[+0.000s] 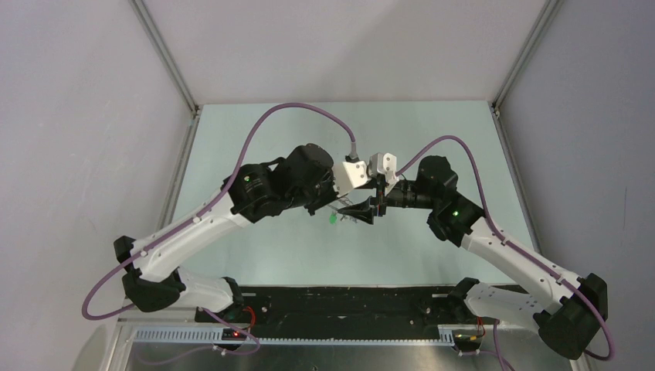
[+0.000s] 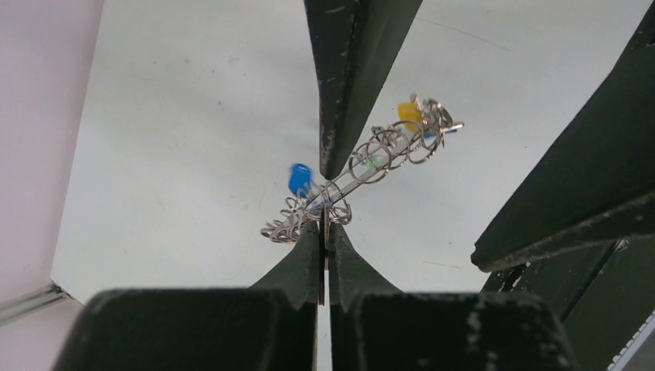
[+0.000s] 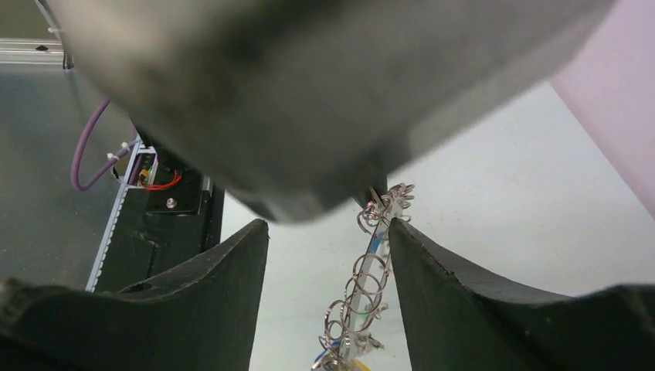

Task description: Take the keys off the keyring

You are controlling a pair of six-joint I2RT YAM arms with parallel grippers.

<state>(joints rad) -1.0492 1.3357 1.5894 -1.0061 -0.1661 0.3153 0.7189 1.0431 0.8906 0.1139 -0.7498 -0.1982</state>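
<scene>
Left wrist view: showed the left gripper (image 2: 325, 232) pressed together, fingertips clamped on the keyring (image 2: 359, 180), a thin grey wire seen almost edge-on and running up to the right. Saw the keys (image 2: 386, 151) bunched along that wire by small loops, with one blue head (image 2: 300, 178) near the pinch and one yellow head (image 2: 408, 114) at the far end. Could not say for sure whether the pinch sat on the wire itself or on a loop beside it.

Right wrist view: found the right gripper (image 3: 326, 232) spread apart, one finger on each side of the bunch, touching nothing that could be seen. From above, placed the whole bunch between the two wrists, over the middle of the table (image 1: 255, 131) and apparently lifted off it, a green head (image 1: 333, 219) showing at its left edge.

Judged the load light but awkward: stiff, springy wire, hard slick metal, keys free to slide and swing. Reckoned the plastic heads the best hold, being broader and less slippery than the blades. Would have taken one key by its head at the yellow end, well apart from the pinch, with the wire clamped firmly against twisting. Feared a neighbouring loop caught along with it.
</scene>
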